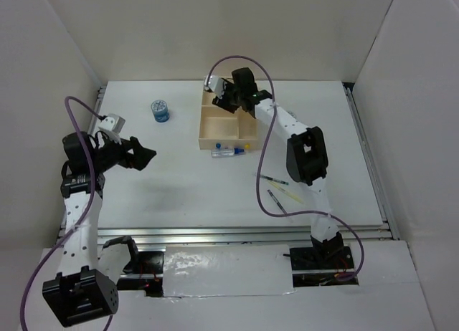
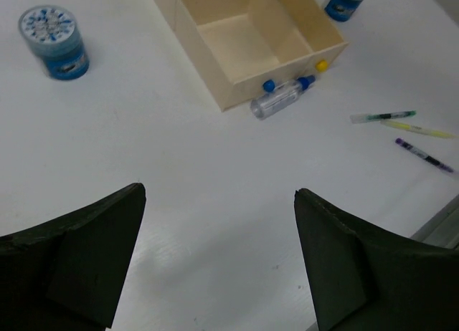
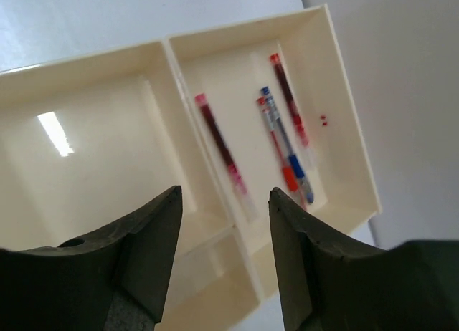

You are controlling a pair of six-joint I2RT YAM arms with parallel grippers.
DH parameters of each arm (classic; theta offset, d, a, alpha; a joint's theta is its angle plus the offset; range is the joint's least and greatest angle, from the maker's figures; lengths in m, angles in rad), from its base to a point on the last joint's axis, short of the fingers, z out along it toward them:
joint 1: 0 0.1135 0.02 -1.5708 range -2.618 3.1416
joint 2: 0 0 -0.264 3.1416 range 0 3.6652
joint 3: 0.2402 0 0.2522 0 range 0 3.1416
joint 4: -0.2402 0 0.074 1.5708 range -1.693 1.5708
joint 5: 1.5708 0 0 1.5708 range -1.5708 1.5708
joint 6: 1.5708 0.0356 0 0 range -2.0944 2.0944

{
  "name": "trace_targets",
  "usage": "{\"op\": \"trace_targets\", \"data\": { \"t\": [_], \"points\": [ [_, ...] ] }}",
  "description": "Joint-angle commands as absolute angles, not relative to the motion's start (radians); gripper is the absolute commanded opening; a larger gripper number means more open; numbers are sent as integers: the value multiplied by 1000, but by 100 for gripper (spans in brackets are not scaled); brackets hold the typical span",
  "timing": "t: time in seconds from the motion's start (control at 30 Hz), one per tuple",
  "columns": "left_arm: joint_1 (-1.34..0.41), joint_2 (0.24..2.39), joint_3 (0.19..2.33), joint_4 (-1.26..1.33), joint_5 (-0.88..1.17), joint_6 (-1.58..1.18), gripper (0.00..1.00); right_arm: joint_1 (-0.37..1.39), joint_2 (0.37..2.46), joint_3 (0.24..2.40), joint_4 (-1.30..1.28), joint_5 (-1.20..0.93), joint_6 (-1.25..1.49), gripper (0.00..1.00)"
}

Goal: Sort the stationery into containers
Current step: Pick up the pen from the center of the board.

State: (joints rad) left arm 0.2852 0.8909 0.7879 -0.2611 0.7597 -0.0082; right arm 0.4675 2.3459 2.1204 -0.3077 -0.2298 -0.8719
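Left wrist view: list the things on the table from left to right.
Blue-and-white patterned cylinder → cream tray → green-and-clear pen. Left out, overlapping: second cylinder, clear blue-capped tube, yellow piece, yellow pen, purple pen.

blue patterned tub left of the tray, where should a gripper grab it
Probably from straight above, fingers closing across the round side wall of the tub. It stands upright, apart from the tray, so both sides look free.

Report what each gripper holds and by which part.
Nothing is held. The left gripper is open above the table; the right gripper is open above the tray, where the pens lie loose.
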Motion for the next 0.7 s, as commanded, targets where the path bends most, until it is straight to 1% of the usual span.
{"op": "trace_targets", "data": {
  "t": [0.0,0.03,0.1,0.13,0.2,0.23,0.27,0.3,0.33,0.4,0.47,0.5,0.53,0.6,0.67],
  "points": [
    [256,969,920,-250,935,132,97,439,2067,2027,-317,-276,-686,59],
    [238,1000,942,-256,954,153,93,425,1952,1990,-346,-282,-593,59],
    [148,1111,1032,-313,959,187,89,381,1837,1870,-388,-298,-513,60],
    [73,1150,1064,-336,944,225,85,364,1721,1779,-437,-305,-461,62],
    [8,1262,1161,-385,890,274,79,309,1601,1668,-471,-328,-425,63],
    [-52,1297,1190,-397,868,285,77,287,1485,1547,-491,-334,-402,63],
    [-124,1363,1244,-400,847,290,76,269,1429,1489,-503,-342,-397,62],
    [-159,1393,1268,-405,810,293,73,229,1380,1436,-515,-350,-393,62],
    [-211,1425,1293,-402,798,285,72,213,1297,1337,-547,-362,-402,59],
    [-250,1491,1334,-376,778,237,71,195,1232,1254,-589,-371,-416,55],
    [-288,1517,1330,-290,756,193,71,195,1174,1165,-664,-386,-432,49],
    [-304,1526,1325,-263,743,164,71,195,1163,1145,-689,-396,-434,47],
    [-343,1534,1325,-247,704,166,72,202,1155,1111,-724,-399,-437,43],
    [-408,1575,1361,-281,658,193,73,207,1144,1060,-739,-393,-462,38],
    [-422,1591,1353,-256,635,146,74,233,1160,1033,-724,-344,-497,33]
  ]
}}
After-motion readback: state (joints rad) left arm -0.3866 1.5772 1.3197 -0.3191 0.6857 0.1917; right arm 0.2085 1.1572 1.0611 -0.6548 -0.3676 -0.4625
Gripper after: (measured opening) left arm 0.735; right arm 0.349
